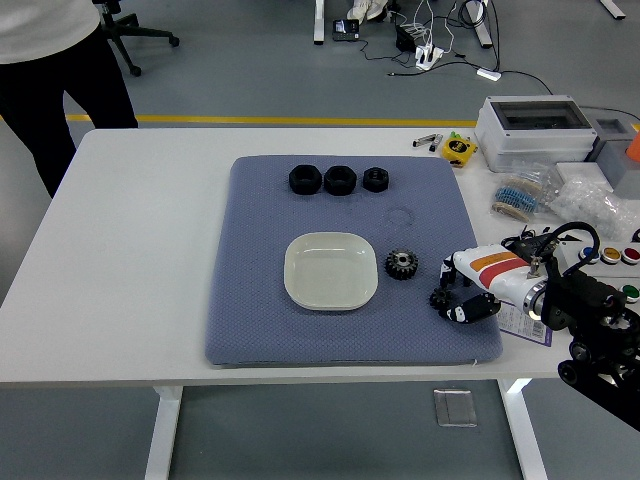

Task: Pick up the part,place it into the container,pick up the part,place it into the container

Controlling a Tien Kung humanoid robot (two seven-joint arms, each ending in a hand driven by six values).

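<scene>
Progress looks to be at the very start, judging by the single head view: the shallow white square dish [331,270], which I take to be the container, sits near the middle of the blue-grey textured mat [260,330] with nothing in it, so neither part has been delivered. The right hand [462,297], white-shelled with orange stripes and black fingers, reaches in from the right over the mat's near right corner, and its fingers [470,311] curl narrowly around a small black gear-like part [441,298] lying on the mat; they seem to touch it, but whether the grip is firm I cannot tell, and the part does not look lifted yet. A second, larger dark toothed gear with a pale hub [401,264] rests on the mat between the dish and the hand, just beside the dish's right edge and untouched. Along the mat's far side stand three black ring-shaped nuts [338,180] in a row, well apart from the action. The left arm is out of sight. A person in dark trousers [60,80] stands by the white table's [130,260] far left corner, hands not visible. What remains, as I judge it, is lifting this small part, carrying it left to the dish, then repeating with another.
</scene>
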